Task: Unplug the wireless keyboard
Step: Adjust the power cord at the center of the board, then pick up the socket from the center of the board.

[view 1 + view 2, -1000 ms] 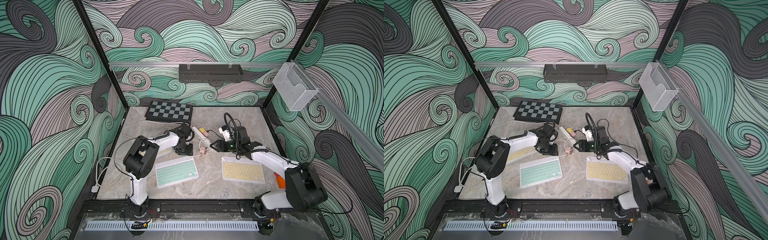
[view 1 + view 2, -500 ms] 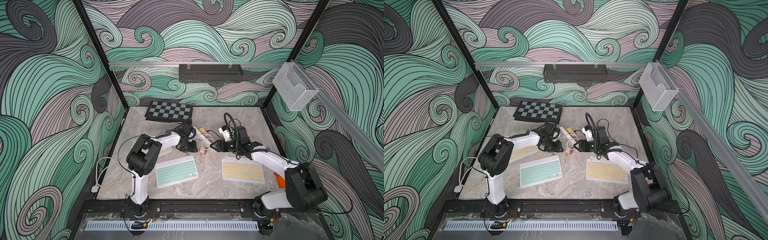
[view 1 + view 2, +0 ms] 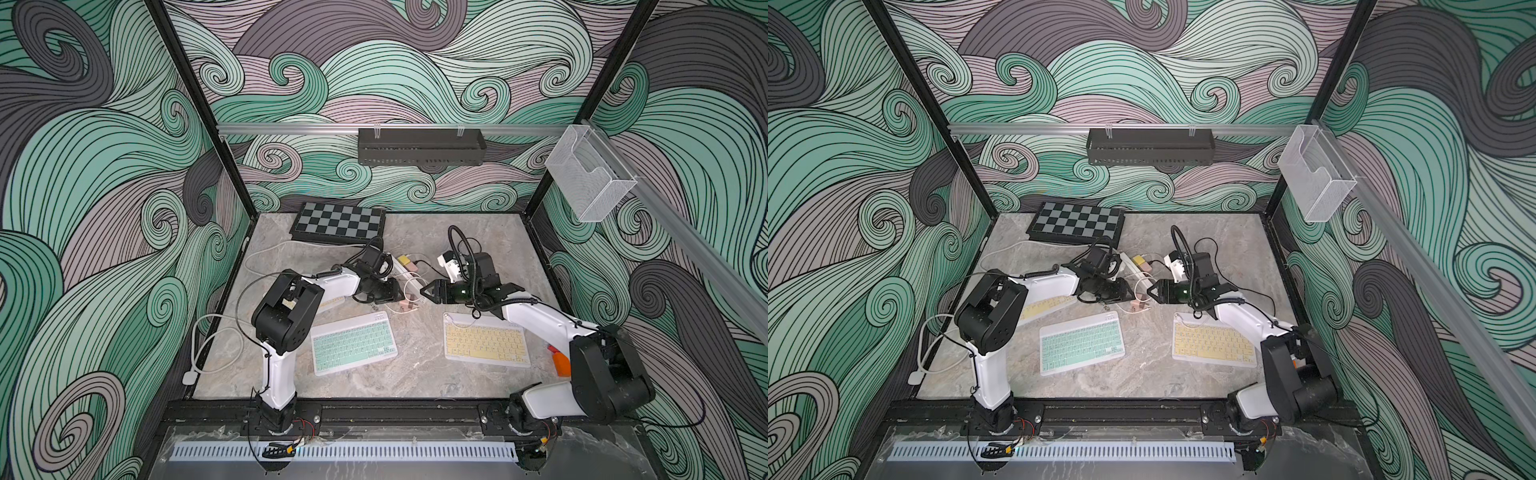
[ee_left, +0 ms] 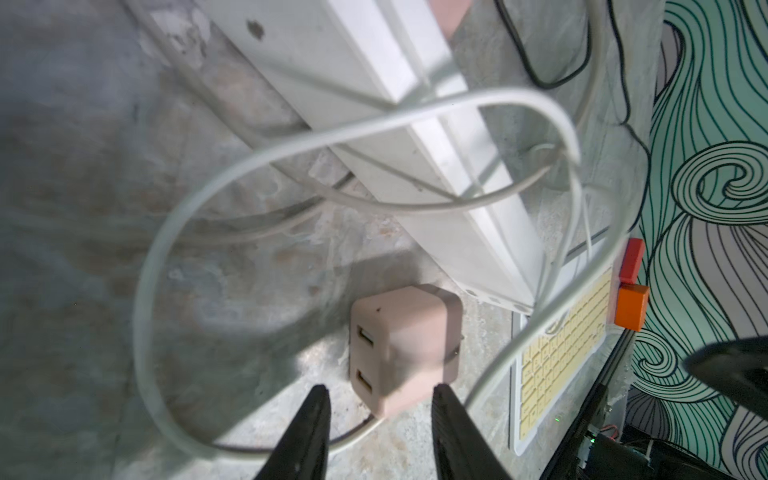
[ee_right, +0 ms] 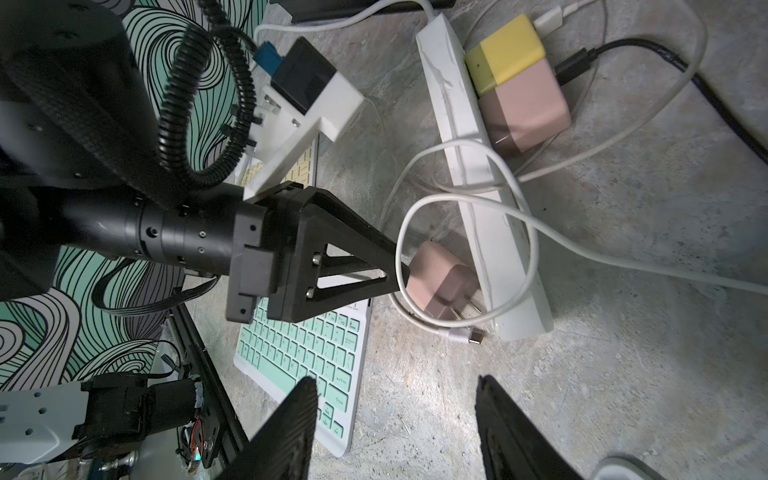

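A mint keyboard [image 3: 353,343] and a yellow keyboard [image 3: 484,345] lie near the front of the table. A second yellow keyboard [image 3: 1046,307] lies partly under my left arm. A loose pink charger [image 4: 405,345] rests on the table beside the white power strip [image 5: 486,199], its prongs bare. My left gripper [image 4: 380,392] is open, its tips on either side of the charger's near corner. A white cable [image 5: 473,336] loops around the charger and its small plug end lies free. My right gripper [image 5: 395,386] hovers open and empty over the table, just right of the strip's near end.
A yellow charger [image 5: 505,48] and a pink charger [image 5: 525,112] sit plugged into the strip, with white and black cables trailing off. A chessboard [image 3: 336,222] lies at the back. An orange block [image 3: 561,363] sits by the right arm's base. A white cord [image 3: 216,345] hangs off the left edge.
My left gripper has slid right, up to the loose pink charger, and its jaws have narrowed a little. The right arm has not moved.
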You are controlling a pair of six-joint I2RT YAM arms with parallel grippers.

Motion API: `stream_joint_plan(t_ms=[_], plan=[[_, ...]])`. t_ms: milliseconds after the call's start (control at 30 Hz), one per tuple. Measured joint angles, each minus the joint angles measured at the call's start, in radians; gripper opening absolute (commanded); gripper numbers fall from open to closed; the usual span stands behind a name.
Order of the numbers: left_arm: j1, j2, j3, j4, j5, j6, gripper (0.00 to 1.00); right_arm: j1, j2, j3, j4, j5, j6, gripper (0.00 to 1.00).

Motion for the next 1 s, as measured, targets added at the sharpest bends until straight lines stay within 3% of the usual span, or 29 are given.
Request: stream_joint_plan(t_ms=[300,500,633,867,1000], plan=[[0.014,-0.214,0.071,-0.191,-0.155,0.122,0.43,0.000,-0.008,0.005,-0.006,0.004,0.002,0.62],[0.069,-0.161,0.214,-0.380,-0.337,0.290,0.42,0.000,-0.008,0.016,-0.006,0.004,0.004,0.63],[0.121,-0.066,0.290,-0.456,-0.396,0.369,0.42,0.000,-0.008,0.016,-0.008,0.005,0.003,0.63],[0.182,0.044,0.380,-0.507,-0.390,0.423,0.43,-0.003,-0.024,0.016,-0.021,0.010,0.002,0.63],[0.187,0.063,0.430,-0.504,-0.293,0.383,0.44,-0.010,-0.032,0.016,-0.022,0.012,0.000,0.63]])
